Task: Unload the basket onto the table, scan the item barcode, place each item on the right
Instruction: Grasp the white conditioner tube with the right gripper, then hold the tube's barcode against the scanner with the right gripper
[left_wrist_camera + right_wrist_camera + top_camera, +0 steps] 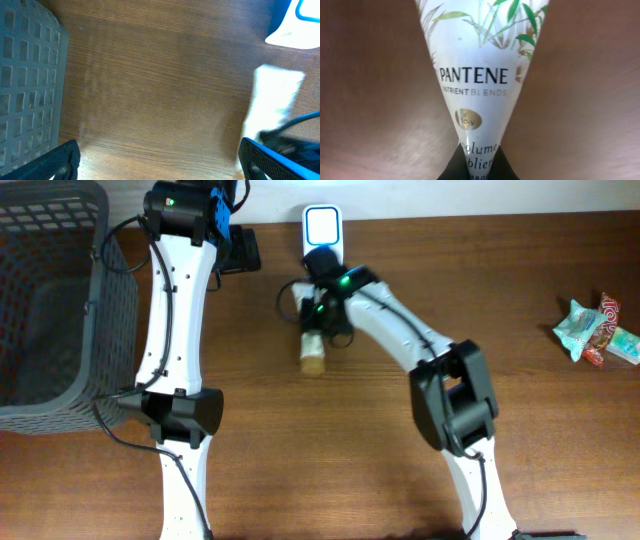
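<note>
- My right gripper [318, 318] sits clamped on the Pantene bottle [475, 75], upper centre, just below the scanner [322, 227]
- Left gripper [160, 162] hangs released, upper left

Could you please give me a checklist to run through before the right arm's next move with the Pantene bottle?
1. Grip: right gripper shut on the Pantene bottle: ok.
2. Barcode turned toward the scanner: cannot tell; the right wrist view shows only the front label.
3. Bottle lifted off the table: cannot tell.
4. Other arm: left gripper with jaws open, empty and apart from the bottle: ok.
5. Scanner close by the bottle, at the table's far edge: ok.
</note>
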Available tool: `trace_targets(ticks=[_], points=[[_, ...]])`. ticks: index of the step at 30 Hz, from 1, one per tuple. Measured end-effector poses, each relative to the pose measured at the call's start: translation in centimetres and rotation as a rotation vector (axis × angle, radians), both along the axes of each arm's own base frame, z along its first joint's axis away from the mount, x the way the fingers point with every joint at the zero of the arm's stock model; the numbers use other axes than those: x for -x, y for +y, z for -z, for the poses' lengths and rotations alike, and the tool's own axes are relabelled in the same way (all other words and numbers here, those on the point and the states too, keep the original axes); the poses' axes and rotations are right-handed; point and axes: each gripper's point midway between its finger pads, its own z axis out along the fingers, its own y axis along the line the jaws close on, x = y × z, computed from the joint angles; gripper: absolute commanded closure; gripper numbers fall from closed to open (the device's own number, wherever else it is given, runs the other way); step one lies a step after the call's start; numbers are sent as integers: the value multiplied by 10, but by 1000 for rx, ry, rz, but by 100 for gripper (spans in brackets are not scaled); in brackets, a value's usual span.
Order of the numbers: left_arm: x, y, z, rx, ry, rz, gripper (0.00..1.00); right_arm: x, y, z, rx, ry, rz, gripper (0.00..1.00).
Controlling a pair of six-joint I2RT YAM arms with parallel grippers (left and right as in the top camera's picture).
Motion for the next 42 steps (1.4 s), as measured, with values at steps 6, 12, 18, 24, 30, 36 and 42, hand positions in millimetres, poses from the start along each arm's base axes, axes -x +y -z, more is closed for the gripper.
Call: trace_targets(ticks=[6,12,18,24,30,36,42], points=[[0,0,0,0,0,0,1,-85,-15,-82,9,-426,-135,96],[0,0,0,0,0,0,1,-135,-27,-125,125,-712,-33,96],[0,0,0,0,0,0,1,-151,-35,-95,171,-716,2,96],[0,0,0,0,0,0,1,-152,-37,-74,82,-643,97,96],[0,0,0,0,0,0,1,-154,-50,-70,-22,-577,116,96],[0,0,0,0,0,0,1,-149,-49,-89,-46,-582,107,96],[0,0,0,0,0,0,1,-138,-43,-85,-36,-544,89,96]])
